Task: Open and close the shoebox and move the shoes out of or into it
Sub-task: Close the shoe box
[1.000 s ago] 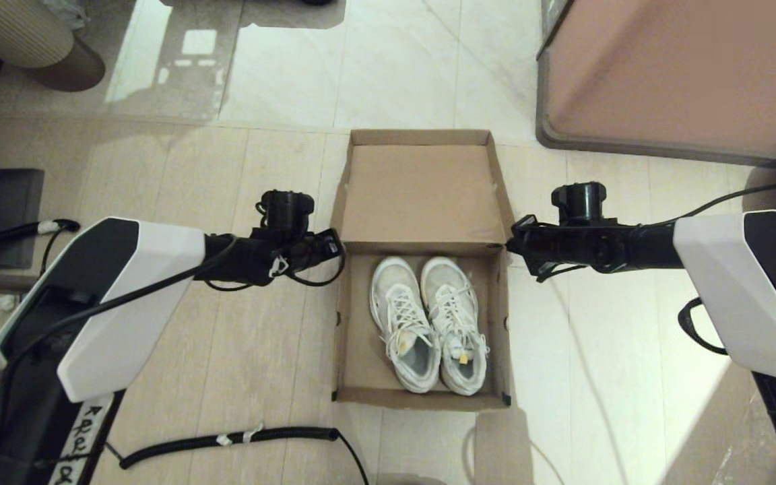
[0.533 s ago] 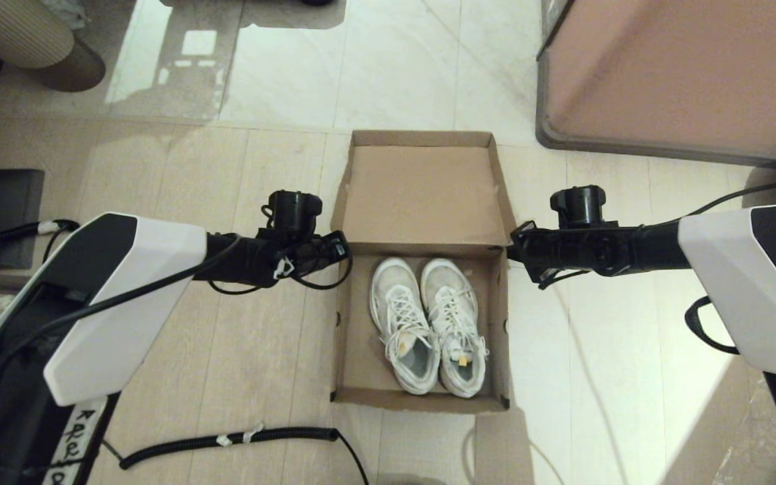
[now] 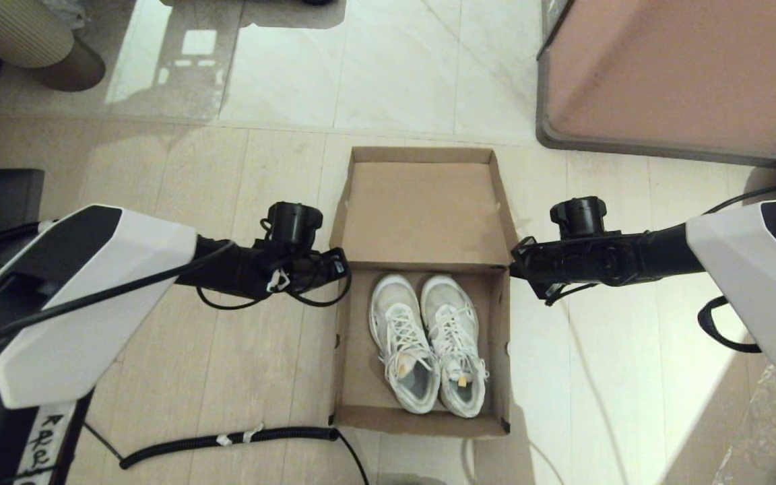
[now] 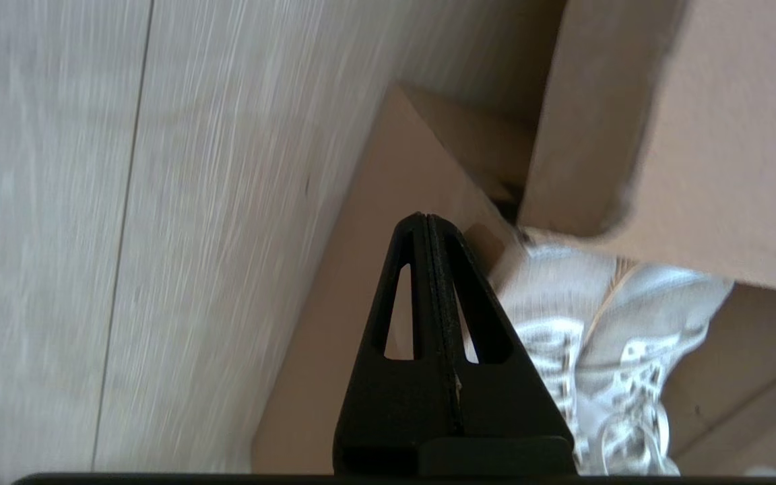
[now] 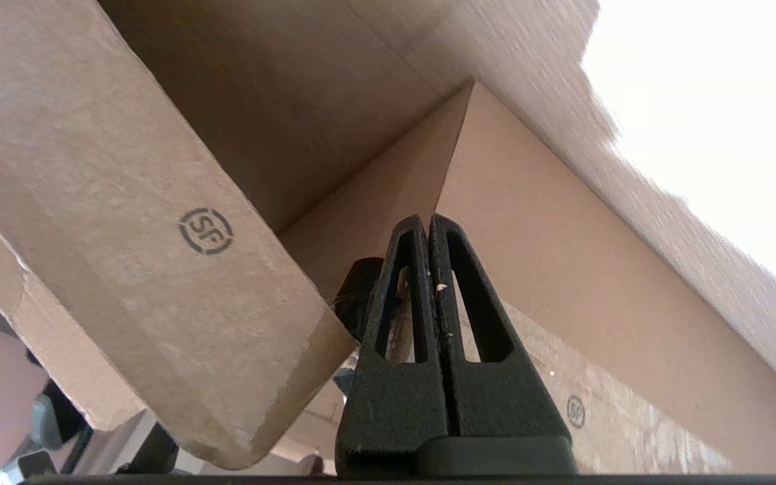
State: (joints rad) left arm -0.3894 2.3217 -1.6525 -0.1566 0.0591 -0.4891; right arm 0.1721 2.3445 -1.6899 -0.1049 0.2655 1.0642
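Both closed fingers: left gripper (image 3: 342,259) & right gripper (image 3: 513,254) flank shoebox (image 3: 354,350), probably touching; shoes (image 3: 428,340) inside.

Floor: pale wood-look planks (image 3: 260,188) near, glossy marble tiles (image 3: 388,60) beyond.
Furniture: pinkish-brown cabinet (image 3: 677,74) far right; ribbed beige seat (image 3: 17,34) far left.

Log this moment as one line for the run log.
shoebox: lid open | shoes: inside, side by side | left gripper: shut, at left wall | right gripper: shut, at right wall
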